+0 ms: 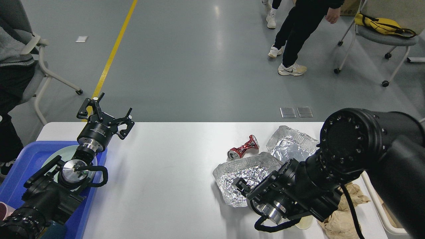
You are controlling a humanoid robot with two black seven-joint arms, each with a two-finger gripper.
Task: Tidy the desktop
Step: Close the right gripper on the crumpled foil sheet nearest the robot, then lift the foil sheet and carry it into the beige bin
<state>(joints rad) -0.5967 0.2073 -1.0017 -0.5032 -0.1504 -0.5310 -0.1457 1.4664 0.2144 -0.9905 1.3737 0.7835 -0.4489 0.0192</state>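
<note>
The white desktop [166,172] fills the lower half of the head view. My left gripper [107,112] is open and empty, held above the desktop's far left corner by the blue tray [20,166]. My right gripper [240,184] is at the front edge of a crumpled foil tray [244,171]; it is dark and I cannot tell its fingers apart. A crushed red can [243,148] lies just behind that tray. A second foil tray [290,146] lies to the right of the can. Crumpled brown paper [342,220] lies at the front right, partly behind my right arm.
The blue tray holds a pale green plate [64,153] under my left arm. A cream bin [375,202] stands off the desktop's right edge. A pale cup [303,224] shows under my right wrist. People and wheeled chairs [382,36] are on the floor beyond.
</note>
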